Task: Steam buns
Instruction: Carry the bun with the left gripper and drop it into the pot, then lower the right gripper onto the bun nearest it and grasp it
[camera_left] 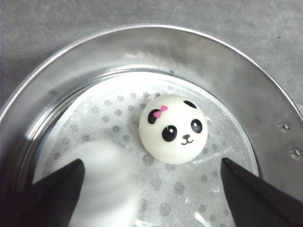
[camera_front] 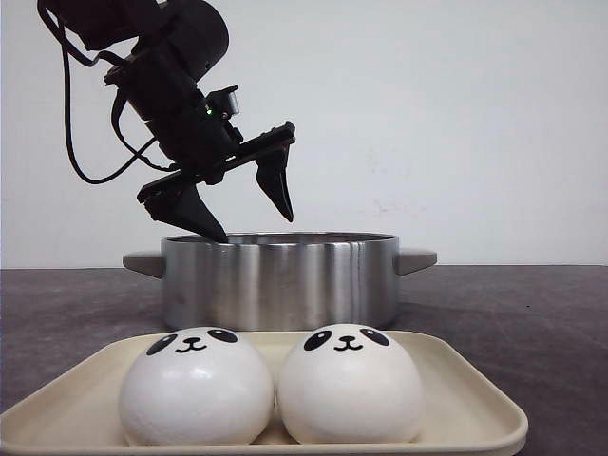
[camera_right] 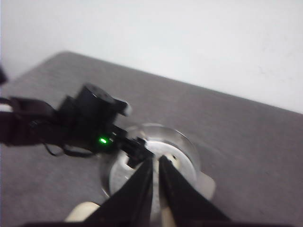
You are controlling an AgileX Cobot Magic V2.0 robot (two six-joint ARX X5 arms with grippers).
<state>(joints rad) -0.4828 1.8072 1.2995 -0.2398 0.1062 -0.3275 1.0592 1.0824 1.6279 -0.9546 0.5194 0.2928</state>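
Note:
Two panda buns (camera_front: 196,388) (camera_front: 350,385) sit side by side on a cream tray (camera_front: 85,380) at the front. Behind it stands a steel pot (camera_front: 275,280). My left gripper (camera_front: 255,226) hovers open over the pot's left rim. In the left wrist view the gripper (camera_left: 151,170) is wide open above the pot's perforated steamer liner (camera_left: 118,104). A panda bun with a pink bow (camera_left: 173,128) rests there. A second bun (camera_left: 102,179) is a white blur beside one finger, free of the jaws. My right gripper (camera_right: 155,161) is shut and empty, high above the pot (camera_right: 187,146).
The pot has two side handles (camera_front: 418,258). The table (camera_front: 513,313) is dark grey, with a white wall behind it. In the right wrist view the left arm (camera_right: 90,118) reaches over the pot and a tray corner (camera_right: 83,211) shows.

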